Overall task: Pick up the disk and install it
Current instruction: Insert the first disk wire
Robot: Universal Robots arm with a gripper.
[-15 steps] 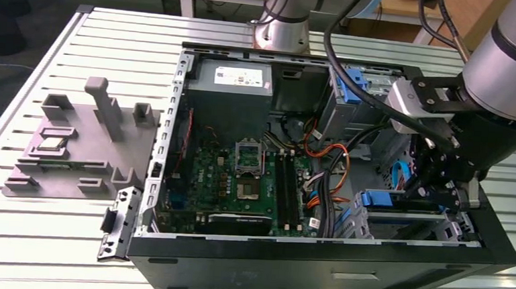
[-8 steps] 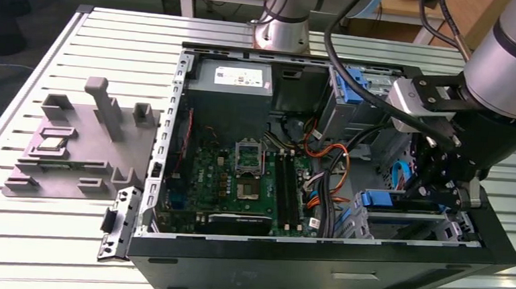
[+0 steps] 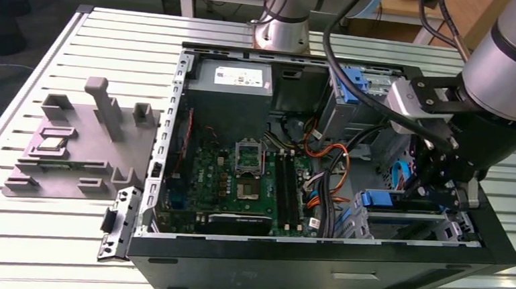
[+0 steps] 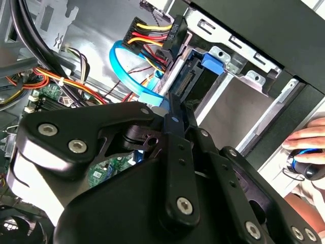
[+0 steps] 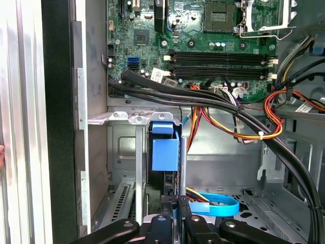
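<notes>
Gripper (image 5: 175, 202) — by disk (image 5: 165, 147) in drive bay (image 5: 124, 152)

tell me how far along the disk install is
Done: the disk is picked up and stands on edge in the drive bay. In hand: the gripper is shut on its end. Left: it is not yet released, and whether it is fully seated cannot be told.

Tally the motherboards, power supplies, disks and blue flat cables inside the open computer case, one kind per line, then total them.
motherboard: 1
power supply: 1
disk, in its blue carrier: 1
blue flat cable: 1
Total: 4
</notes>
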